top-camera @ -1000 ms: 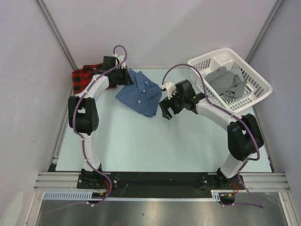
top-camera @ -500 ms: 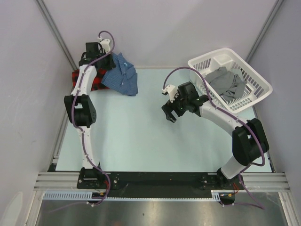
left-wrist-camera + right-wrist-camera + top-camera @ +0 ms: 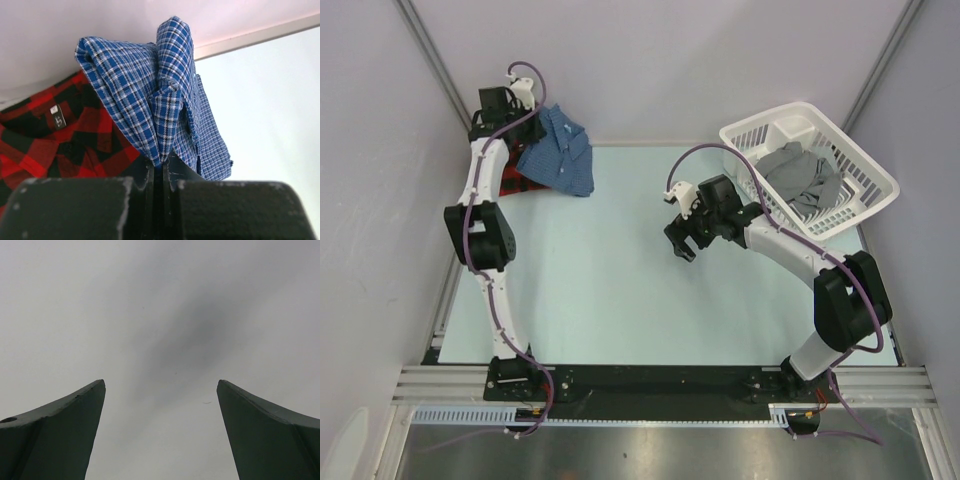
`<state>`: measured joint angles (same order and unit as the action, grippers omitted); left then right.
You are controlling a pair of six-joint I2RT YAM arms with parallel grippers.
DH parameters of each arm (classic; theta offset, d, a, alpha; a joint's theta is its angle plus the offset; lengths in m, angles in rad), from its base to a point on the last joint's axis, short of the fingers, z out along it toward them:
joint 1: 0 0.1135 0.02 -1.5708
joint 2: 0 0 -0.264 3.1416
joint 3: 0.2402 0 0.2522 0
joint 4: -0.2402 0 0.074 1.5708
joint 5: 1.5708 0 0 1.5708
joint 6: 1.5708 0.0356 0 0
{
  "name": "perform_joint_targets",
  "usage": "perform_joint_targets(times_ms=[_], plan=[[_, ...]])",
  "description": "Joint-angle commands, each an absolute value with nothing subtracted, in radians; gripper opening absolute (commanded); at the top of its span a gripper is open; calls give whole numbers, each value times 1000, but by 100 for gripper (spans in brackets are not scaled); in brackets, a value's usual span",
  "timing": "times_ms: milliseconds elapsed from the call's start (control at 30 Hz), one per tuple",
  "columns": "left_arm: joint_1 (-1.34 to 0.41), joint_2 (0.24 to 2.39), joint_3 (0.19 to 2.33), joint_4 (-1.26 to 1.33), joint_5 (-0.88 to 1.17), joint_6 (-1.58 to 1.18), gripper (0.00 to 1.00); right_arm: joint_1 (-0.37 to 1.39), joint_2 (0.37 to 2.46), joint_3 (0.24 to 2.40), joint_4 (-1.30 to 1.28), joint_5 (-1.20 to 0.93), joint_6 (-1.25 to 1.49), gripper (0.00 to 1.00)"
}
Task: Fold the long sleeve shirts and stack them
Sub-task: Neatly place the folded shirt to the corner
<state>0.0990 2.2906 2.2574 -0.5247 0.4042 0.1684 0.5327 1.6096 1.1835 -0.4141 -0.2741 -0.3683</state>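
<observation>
"Top external view, upper left of the frame: what do we hold there?"

"We hold the dark blue check shirt (image 3: 558, 152). The left gripper (image 3: 523, 133) is clamped on a fold of it. In the left wrist view the jaws stand pressed together on the cloth, and the folded bundle runs up the frame away from the left gripper (image 3: 159, 167)."

"Where does the red plaid shirt (image 3: 512, 181) lie from that pinch?"

"Below it and toward the left edge. It is flat on the table (image 3: 650, 300) in the far left corner, and the blue shirt partly covers it. The left wrist view shows its collar and label at centre left, beside the hanging blue shirt (image 3: 150, 100)."

"Long axis of the blue bundle?"

"From the pinch it trails toward the right and lower right of the top view, so we judge that most of it hangs past the red plaid shirt (image 3: 45, 135) on that side. Placement would need a shift toward the left edge."

"And the right gripper (image 3: 682, 245)?"

"Jaws spread and empty – the right wrist view shows only table between them. It hovers mid-frame, well apart from both shirts, near the white basket (image 3: 730, 135). The left arm is nearer."
</observation>
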Motion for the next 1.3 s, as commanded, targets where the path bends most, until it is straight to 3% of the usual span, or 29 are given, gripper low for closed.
perform_joint_targets(times_ms=[0, 500, 1267], plan=[[94, 2177, 2296, -419, 449, 198, 0, 537, 1583, 1181, -390, -270, -385, 100], [120, 2128, 2272, -440, 459, 233, 0, 537, 1568, 1164, -385, -258, -396, 100], [248, 2310, 2279, -350, 385, 255, 0, 555, 1634, 1221, -419, -256, -402, 100]])
